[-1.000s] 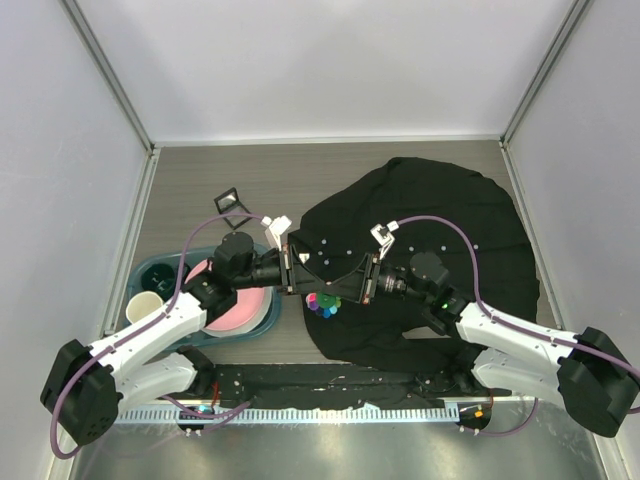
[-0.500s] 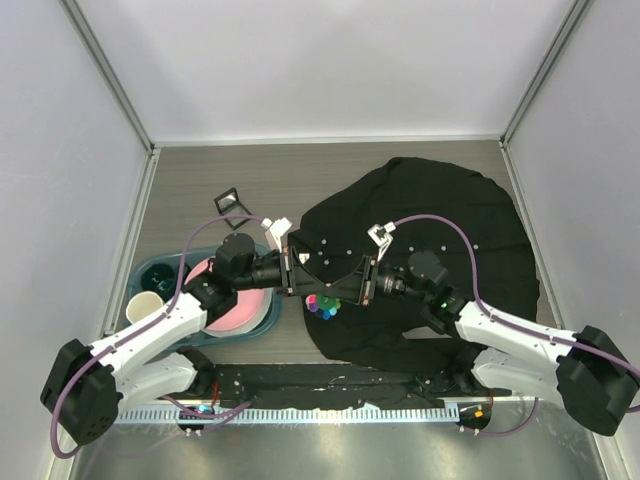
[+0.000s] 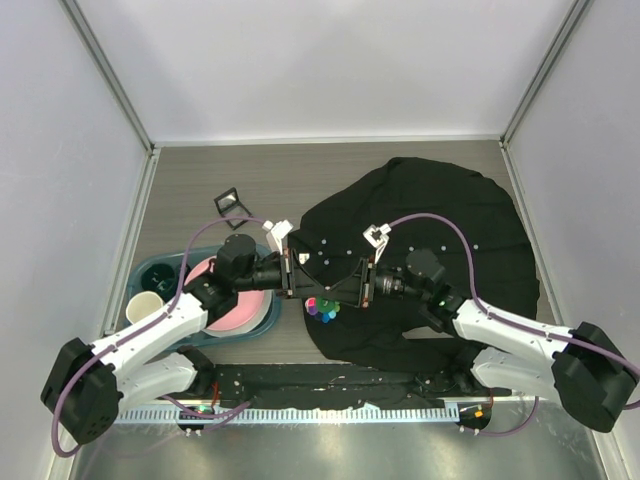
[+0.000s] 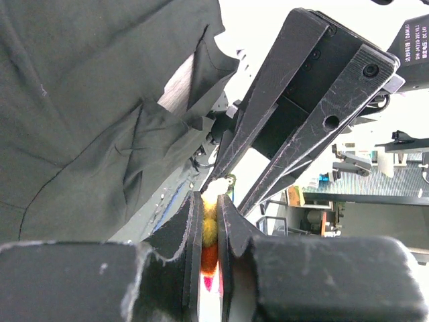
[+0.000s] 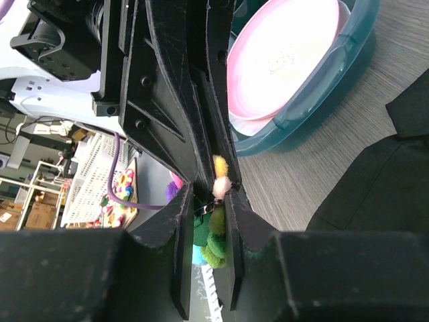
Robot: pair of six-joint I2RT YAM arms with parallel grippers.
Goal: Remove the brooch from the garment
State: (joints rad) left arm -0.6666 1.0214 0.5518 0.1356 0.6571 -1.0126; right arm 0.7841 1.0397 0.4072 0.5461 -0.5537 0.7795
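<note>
Where the brooch (image 3: 322,306) lies: at the left edge of the garment (image 3: 430,210), its bright petals showing just beside the spot where the two arms meet nose to nose.

Left gripper (image 4: 209,201): pressed together on the brooch's yellow and orange petals, which fill the narrow slot between the pads.

Right gripper (image 5: 209,193): also closed in on the brooch, with green petals and a small metal clasp caught between its fingers. Whether it bites clasp or petal, the frames do not settle.

Key relation: the flower sits between the opposed fingertips, so neither arm is the nearer. Both reach it along one left-to-right line, with the cloth trailing off to the right.

Long axis: none to speak of. The brooch reads as round, and only its pin gives it a direction, which is too small to tell here.

Judgement: the coming move looks like a handover along that line — one gripper letting go, the other keeping hold.

Surroundings: a teal tub (image 3: 160,268) holding a pink plate (image 3: 240,310) stands to the left on the grey table (image 3: 200,180), clear of the shirt.
</note>
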